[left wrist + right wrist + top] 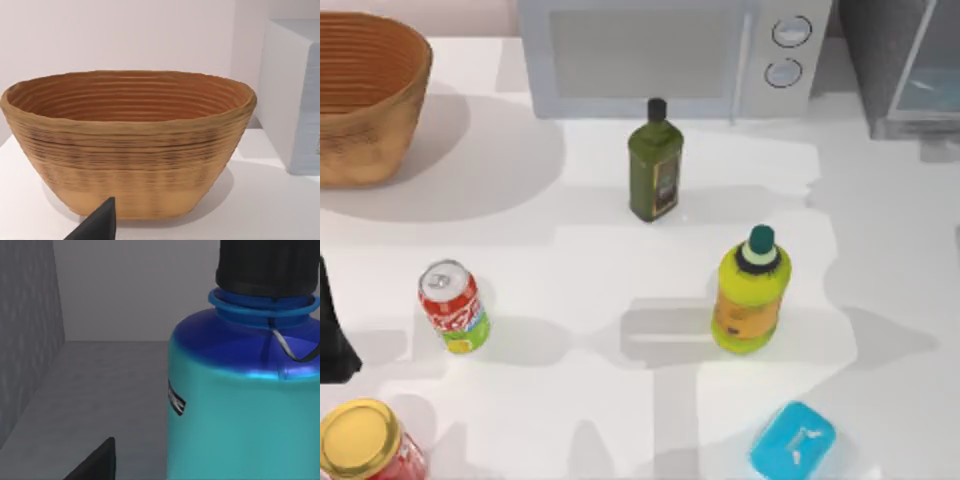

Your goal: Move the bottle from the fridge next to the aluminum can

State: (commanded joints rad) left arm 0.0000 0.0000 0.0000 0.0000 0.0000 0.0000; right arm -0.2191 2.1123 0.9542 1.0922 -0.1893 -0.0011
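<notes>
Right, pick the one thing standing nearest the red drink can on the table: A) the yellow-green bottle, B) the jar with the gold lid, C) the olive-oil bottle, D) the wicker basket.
B: in the top view the jar with the gold lid stands just below the can, closer than anything else.

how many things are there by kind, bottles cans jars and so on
Bottles: 3, the olive-oil bottle, the yellow-green bottle, the cyan water bottle inside the fridge
Cans: 1, the aluminum can
Jars: 1, the red jar
Baskets: 1, the woven basket
Appliances: 2, the microwave and the fridge
Cyan blocks: 1
Total: 9
</notes>
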